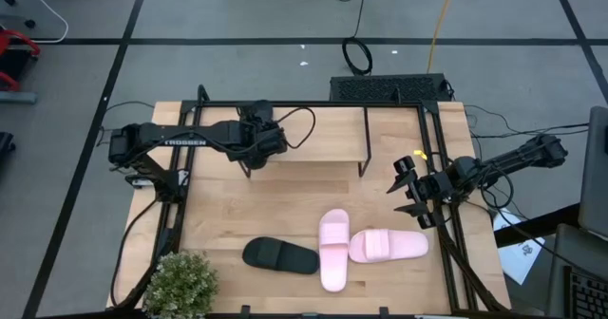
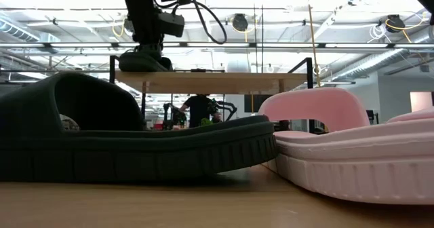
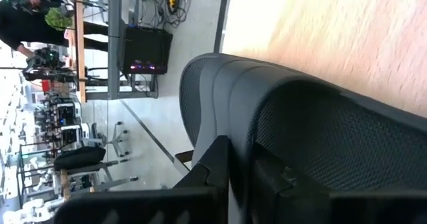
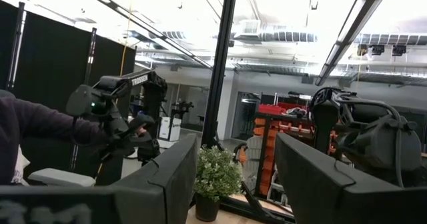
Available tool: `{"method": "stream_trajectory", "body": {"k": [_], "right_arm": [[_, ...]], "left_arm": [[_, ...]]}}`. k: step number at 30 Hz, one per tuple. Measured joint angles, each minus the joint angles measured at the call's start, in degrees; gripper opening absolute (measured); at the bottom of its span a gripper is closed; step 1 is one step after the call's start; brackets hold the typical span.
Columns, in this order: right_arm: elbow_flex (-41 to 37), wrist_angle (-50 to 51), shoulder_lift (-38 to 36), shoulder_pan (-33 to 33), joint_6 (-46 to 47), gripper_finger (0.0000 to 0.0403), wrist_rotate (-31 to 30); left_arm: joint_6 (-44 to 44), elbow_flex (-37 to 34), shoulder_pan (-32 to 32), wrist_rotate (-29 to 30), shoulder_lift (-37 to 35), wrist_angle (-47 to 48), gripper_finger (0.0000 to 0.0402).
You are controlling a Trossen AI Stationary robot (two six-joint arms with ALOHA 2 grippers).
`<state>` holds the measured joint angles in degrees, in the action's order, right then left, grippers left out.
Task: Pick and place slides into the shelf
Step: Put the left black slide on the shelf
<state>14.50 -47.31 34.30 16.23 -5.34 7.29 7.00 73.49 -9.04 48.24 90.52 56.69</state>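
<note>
One black slide [image 2: 142, 61] sits on the left end of the shelf's [image 1: 323, 134] wooden top [image 2: 224, 81], with my left gripper [image 1: 252, 153] [image 2: 150, 41] shut on it from above. In the high view the gripper hides this slide. The second black slide [image 1: 280, 255] [image 2: 135, 140] lies sole-down on the table near its near edge. Both pink slides [image 1: 332, 248] [image 1: 389, 246] lie beside it, touching each other; one shows in the low view [image 2: 339, 140]. My right gripper [image 1: 410, 191] [image 4: 237, 164] hangs open in the air by the table's right edge, touching nothing. My left gripper [image 3: 240, 151] holds the black slide by the edge of its wide strap [image 3: 233, 117]. The strap wall is pinched, one finger [image 3: 280, 184] inside the strap opening and one [image 3: 213, 171] outside. The fingers come from above, pointing down. The slide's sole rests on the shelf's plank [image 3: 347, 31].
A potted plant [image 1: 180, 283] [image 4: 217, 174] stands at the table's near left corner. Black frame posts [image 1: 442, 167] run along the table's edges and far side. Bare plank stretches right of the held slide, and bare table [image 1: 285, 200] lies between shelf and slides.
</note>
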Motion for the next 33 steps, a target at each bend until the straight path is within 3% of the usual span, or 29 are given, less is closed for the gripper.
{"method": "stream_trajectory", "body": {"k": [33], "right_arm": [[-0.02,0.02,0.02,0.00,-0.02,0.0192,0.00]], "left_arm": [[-1.55,-0.07,0.02,-1.94,0.09,0.20,0.0168]]}}
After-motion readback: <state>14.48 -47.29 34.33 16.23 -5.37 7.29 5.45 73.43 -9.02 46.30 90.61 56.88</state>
